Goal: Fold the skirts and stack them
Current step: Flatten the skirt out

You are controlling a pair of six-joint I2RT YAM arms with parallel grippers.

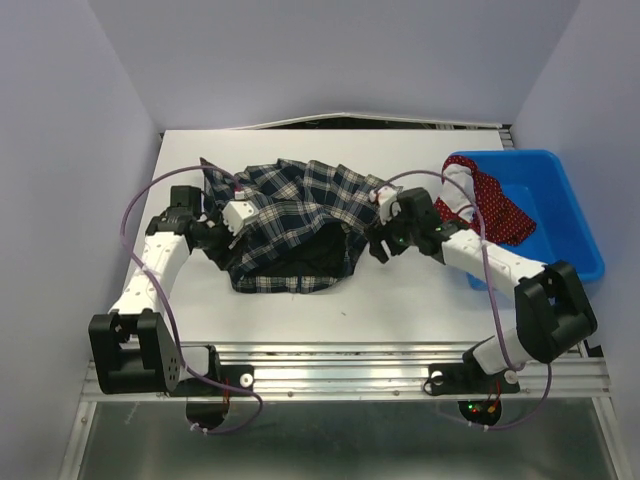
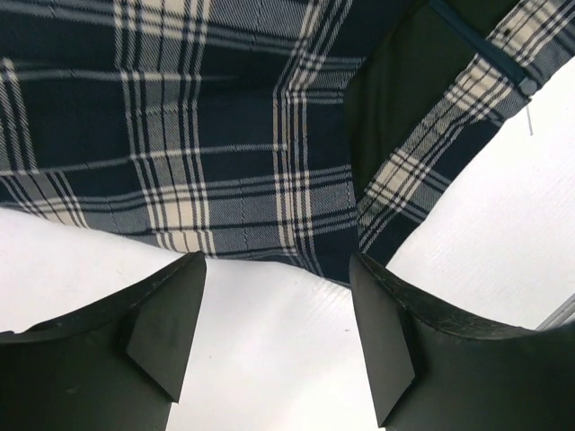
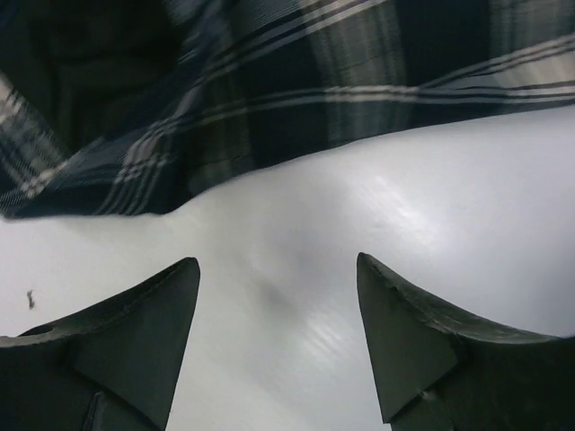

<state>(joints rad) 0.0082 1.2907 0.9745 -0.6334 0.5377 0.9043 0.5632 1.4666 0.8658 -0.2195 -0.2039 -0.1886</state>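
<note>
The task looks to be at an early stage. The plaid skirt lies in the centre of the top view, on the white surface. It is spread out but rumpled, with its dark inside showing at the lower edge, and I do not see any clean fold in it. The red skirt is in the upper right of the frame. It hangs partly over the left wall of the blue bin and is not yet on the surface.

The left end effector is at the left edge of the plaid skirt and the right end effector is at its right edge. In the left wrist view the fingers stand wide apart, with only bare surface between them, and the hem of the cloth is just beyond the tips. The right wrist view shows the same: the fingers are wide apart and hold nothing, and the plaid cloth lies further up in the frame, apart from the tips.

So nothing is finished, as far as the pictures show. In my judgement, what is left is to take the two sides of the plaid skirt and fold it, to bring the red skirt out of the bin and fold it too, and then to put one on the other.
</note>
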